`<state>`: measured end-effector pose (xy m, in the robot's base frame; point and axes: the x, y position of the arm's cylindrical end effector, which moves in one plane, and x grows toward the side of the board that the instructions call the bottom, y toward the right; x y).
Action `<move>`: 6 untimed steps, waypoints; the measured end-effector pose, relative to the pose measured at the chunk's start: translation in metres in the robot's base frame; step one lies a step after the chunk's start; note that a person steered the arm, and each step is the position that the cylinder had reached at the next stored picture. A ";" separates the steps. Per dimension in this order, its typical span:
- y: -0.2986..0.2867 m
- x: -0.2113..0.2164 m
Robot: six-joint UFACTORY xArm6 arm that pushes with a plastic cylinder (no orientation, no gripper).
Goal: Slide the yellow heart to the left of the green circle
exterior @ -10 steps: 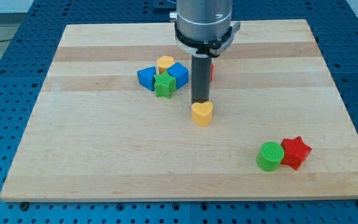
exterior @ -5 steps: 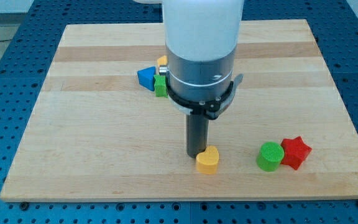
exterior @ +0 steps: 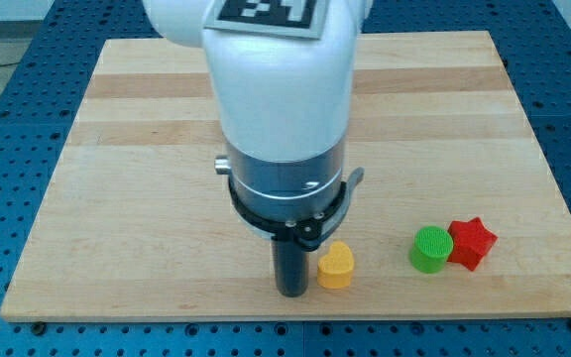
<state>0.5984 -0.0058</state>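
Note:
The yellow heart (exterior: pixel 336 267) lies near the view's bottom edge of the wooden board, left of the green circle (exterior: pixel 430 249) with a gap between them. My tip (exterior: pixel 291 292) rests on the board just to the left of the yellow heart, touching or nearly touching its left side. The arm's large white and grey body hangs over the middle of the board and hides what lies behind it.
A red star (exterior: pixel 471 243) sits against the green circle's right side. The wooden board (exterior: pixel 117 198) ends just below my tip; a blue perforated table surrounds it. The block cluster seen earlier at the board's upper middle is hidden by the arm.
My tip moved down the view and then around to the yellow heart's left side. The heart slid from the board's middle to near the bottom edge. The green circle and red star stayed put.

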 end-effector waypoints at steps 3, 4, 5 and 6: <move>0.029 -0.005; 0.037 -0.011; 0.046 -0.012; 0.030 -0.012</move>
<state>0.5869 0.0246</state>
